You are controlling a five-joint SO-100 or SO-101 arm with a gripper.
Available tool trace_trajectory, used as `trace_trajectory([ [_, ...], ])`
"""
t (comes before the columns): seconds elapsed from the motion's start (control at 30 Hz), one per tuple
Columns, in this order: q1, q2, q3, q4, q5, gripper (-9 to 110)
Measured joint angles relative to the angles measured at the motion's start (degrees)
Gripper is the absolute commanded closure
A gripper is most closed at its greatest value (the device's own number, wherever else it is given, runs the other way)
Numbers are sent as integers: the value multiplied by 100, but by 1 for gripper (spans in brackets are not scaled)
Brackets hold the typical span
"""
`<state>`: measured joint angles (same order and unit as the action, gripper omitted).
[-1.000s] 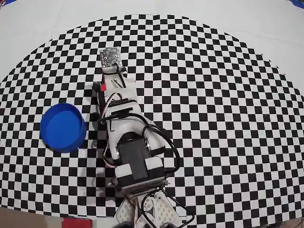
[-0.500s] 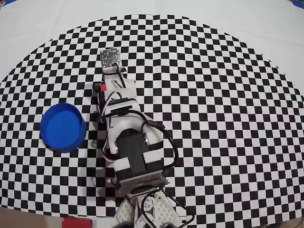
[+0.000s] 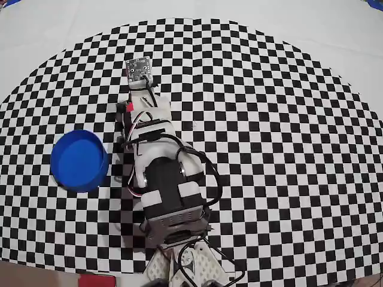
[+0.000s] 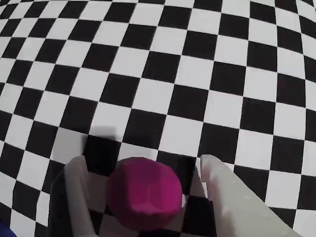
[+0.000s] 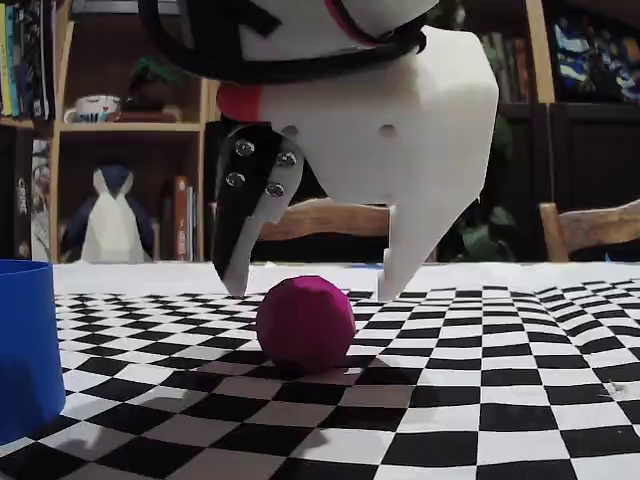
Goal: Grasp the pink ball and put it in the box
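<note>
The gripper hangs spread wide, gripping nothing, above the pink ball on the checkered cloth, the box unobstructed alongside.

In the fixed view the ball rests on the surface, below and between the two fingertips of the hand, which hangs above it without touching. The box stands on the surface at that view's left edge, well apart from the ball. In the overhead view the box sits left of the arm. In the wrist view the ball lies between the two fingers.
</note>
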<state>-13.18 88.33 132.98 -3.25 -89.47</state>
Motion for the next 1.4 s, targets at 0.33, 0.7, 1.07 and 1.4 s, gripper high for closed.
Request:
trace_trajectory([
  [0.33, 0, -158, -62, 0, 0, 75],
  [0.7, 0, -308, -211, 0, 0, 75],
  [1.07, 0, -422, -264, 0, 0, 75],
  [1.4, 0, -466, -264, 0, 0, 75],
])
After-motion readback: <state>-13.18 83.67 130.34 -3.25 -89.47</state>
